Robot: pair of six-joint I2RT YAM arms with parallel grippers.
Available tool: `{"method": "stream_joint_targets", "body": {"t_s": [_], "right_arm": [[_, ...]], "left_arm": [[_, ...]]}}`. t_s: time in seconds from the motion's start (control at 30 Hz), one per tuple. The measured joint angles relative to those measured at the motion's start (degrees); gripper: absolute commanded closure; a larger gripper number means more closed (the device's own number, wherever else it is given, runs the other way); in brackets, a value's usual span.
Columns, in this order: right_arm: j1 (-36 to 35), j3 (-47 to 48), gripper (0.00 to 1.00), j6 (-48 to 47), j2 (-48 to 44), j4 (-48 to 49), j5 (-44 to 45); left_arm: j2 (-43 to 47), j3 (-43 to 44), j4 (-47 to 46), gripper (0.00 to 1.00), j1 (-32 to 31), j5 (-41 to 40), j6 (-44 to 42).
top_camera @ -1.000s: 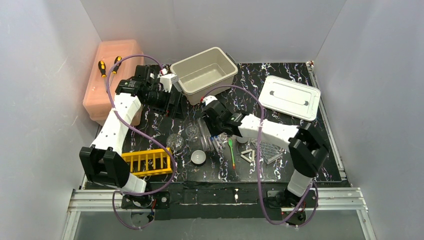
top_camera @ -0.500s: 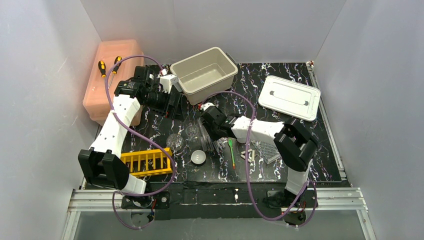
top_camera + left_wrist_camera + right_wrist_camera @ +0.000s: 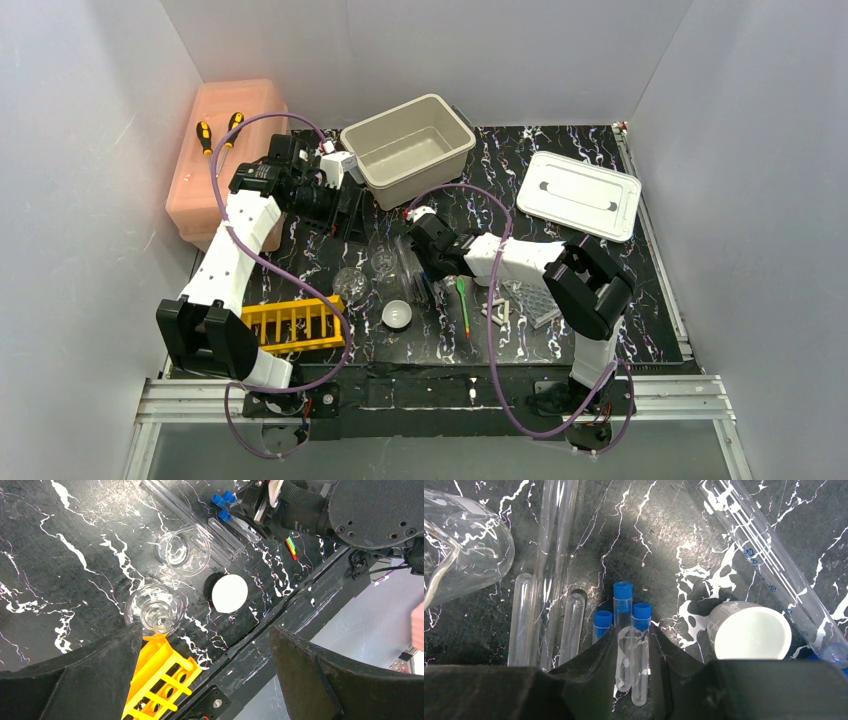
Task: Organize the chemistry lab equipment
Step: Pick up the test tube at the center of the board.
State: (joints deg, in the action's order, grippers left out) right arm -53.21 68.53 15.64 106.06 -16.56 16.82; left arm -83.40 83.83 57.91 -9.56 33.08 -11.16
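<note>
My right gripper (image 3: 633, 631) (image 3: 432, 272) is down at the table, shut on two blue-capped glass tubes (image 3: 640, 645) that lie side by side between its fingers. A third blue-capped tube (image 3: 601, 624) lies just outside the left finger. Longer bare tubes (image 3: 556, 555), a graduated cylinder (image 3: 769, 570) and the white bowl (image 3: 751, 632) (image 3: 398, 315) lie around them. A flask (image 3: 155, 611) touches the yellow rack (image 3: 155, 680) (image 3: 292, 323), with a beaker (image 3: 183, 550) beyond. The green spoon (image 3: 463, 305) and white triangle (image 3: 497, 312) lie to the right. My left gripper (image 3: 205, 680) (image 3: 345, 200) hangs open high above, holding nothing.
A beige bin (image 3: 408, 150) stands at the back centre with its white lid (image 3: 580, 195) lying to the right. The pink box (image 3: 225, 150) at the back left carries two screwdrivers (image 3: 205, 135). A clear ridged plate (image 3: 535, 300) lies by the triangle.
My right arm has folded in and shifted its gripper slightly right and down over the blue-capped tubes. The left arm has barely moved.
</note>
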Motion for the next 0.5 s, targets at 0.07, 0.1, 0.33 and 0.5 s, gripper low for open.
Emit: {"method": "stream_joint_targets", "body": {"t_s": [0.07, 0.1, 0.33, 0.5], "right_arm": [[0.00, -0.07, 0.66, 0.00, 0.02, 0.33, -0.04], [0.00, -0.07, 0.66, 0.00, 0.02, 0.50, -0.07], [0.00, -0.07, 0.60, -0.04, 0.02, 0.63, -0.09], [0.00, 0.48, 0.56, -0.63, 0.02, -0.28, -0.11]], "left_arm": [[0.00, 0.00, -0.02, 0.02, 0.00, 0.00, -0.15], [0.04, 0.00, -0.02, 0.02, 0.00, 0.02, -0.17], [0.57, 0.00, 0.02, 0.02, 0.00, 0.00, -0.70], [0.61, 0.00, 0.02, 0.02, 0.00, 0.00, -0.98]]}}
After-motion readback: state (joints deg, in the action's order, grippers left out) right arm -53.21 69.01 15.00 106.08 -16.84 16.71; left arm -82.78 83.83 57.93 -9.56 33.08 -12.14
